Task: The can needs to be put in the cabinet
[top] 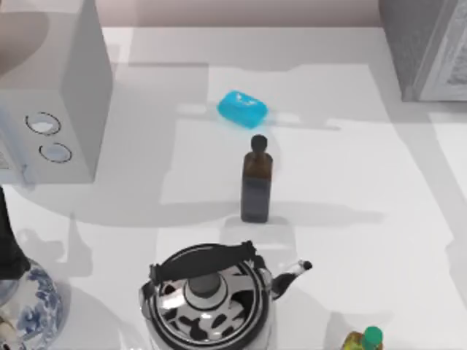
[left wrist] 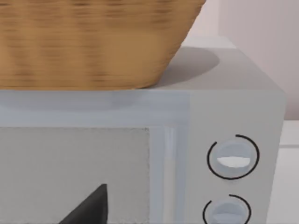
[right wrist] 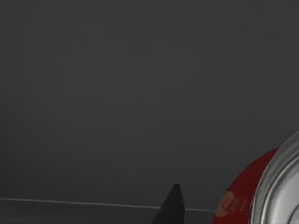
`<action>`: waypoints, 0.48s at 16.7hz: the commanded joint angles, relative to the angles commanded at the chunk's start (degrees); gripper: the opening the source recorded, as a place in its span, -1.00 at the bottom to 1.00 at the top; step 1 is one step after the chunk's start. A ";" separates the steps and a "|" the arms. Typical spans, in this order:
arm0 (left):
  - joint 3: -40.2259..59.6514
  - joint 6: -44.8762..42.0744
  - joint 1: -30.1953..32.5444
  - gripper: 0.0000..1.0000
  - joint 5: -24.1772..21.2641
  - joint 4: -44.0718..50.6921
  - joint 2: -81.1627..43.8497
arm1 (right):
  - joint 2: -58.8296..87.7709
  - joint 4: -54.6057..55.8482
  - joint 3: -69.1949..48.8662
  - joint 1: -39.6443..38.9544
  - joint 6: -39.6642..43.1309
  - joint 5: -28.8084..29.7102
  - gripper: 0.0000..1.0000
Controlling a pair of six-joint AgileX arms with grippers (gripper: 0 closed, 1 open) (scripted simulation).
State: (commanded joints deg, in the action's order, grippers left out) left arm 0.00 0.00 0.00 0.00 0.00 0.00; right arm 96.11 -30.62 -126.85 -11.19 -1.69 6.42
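Observation:
The can (right wrist: 240, 198) is red with a silver top, and a sliver of it sits at the edge of the right wrist view, in front of a plain dark grey surface. A dark part of my right gripper (right wrist: 172, 207) pokes in beside the can, with a small gap between them. The cabinet (top: 419, 44) stands at the table's far right corner, grey with a white grooved door (top: 456, 62). My left gripper (left wrist: 88, 207) hangs in front of the light grey box with two dials (left wrist: 233, 158).
A dark brown bottle (top: 255, 186) stands mid-table with a blue block (top: 242, 108) behind it. A black-and-white kettle (top: 208, 299), a blue-patterned vase (top: 29, 306) and a small yellow bottle (top: 363, 340) line the front edge. A wicker basket (left wrist: 93, 42) sits on the dialled box (top: 55, 95).

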 joint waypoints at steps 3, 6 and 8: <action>0.00 0.00 0.00 1.00 0.00 0.00 0.00 | 10.35 -3.74 -14.97 1.58 -0.30 -0.45 -1.00; 0.00 0.00 0.00 1.00 0.00 0.00 0.00 | 18.64 -6.74 -25.66 3.78 0.01 -0.07 -1.00; 0.00 0.00 0.00 1.00 0.00 0.00 0.00 | 22.07 -7.95 -29.80 5.02 0.40 0.35 -1.00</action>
State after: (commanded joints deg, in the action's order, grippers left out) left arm 0.00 0.00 0.00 0.00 0.00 0.00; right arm 118.19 -38.57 -156.65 -6.16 -1.29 6.77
